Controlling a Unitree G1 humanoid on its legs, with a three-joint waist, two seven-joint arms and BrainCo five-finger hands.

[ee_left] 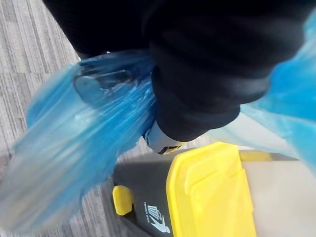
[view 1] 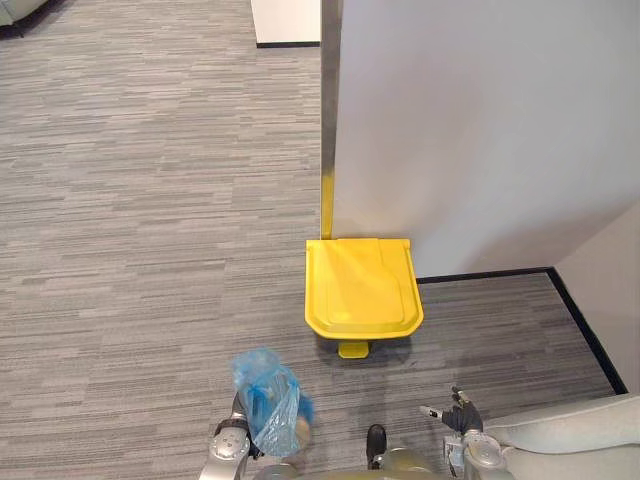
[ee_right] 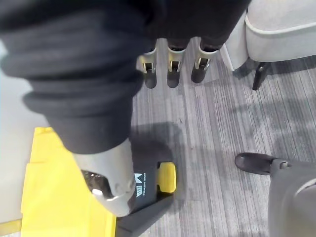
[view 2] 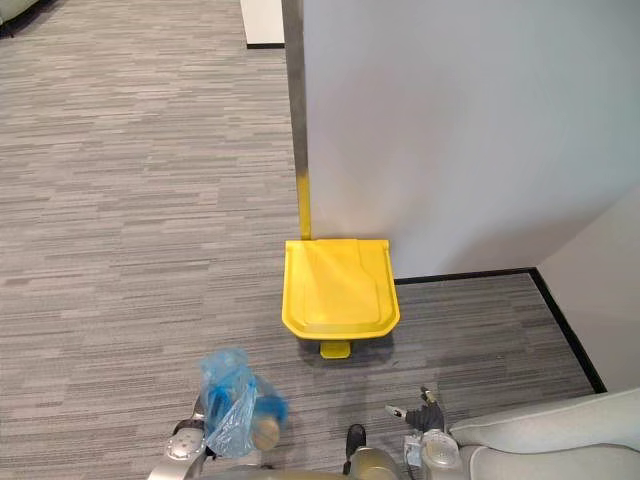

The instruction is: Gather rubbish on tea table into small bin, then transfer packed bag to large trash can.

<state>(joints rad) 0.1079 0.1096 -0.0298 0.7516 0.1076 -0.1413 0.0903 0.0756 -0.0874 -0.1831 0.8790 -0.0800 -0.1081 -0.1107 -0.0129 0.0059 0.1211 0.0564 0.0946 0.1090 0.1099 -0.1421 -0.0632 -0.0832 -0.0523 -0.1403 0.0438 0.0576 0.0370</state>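
A blue plastic rubbish bag (view 1: 268, 400) with packed waste hangs from my left hand (ee_left: 207, 74) at the lower left, just above the carpet. That hand is shut on the bag, whose film (ee_left: 84, 143) wraps around it. The large trash can (view 1: 362, 288) stands against the wall ahead, its yellow lid (ee_left: 212, 192) down and its yellow foot pedal (view 1: 352, 349) facing me. The bag hangs to the left of the pedal and closer to me, apart from the can. Lower right, my right hand (ee_right: 170, 69) is open and holds nothing, hovering over the carpet near the pedal (ee_right: 168, 177).
A grey wall panel (view 1: 480, 130) with a metal post (view 1: 328, 110) rises right behind the can. A light grey armchair (view 1: 570, 440) sits close at the lower right. A black skirting strip (view 1: 585, 330) lines the corner. Grey carpet (view 1: 130, 220) stretches out on the left.
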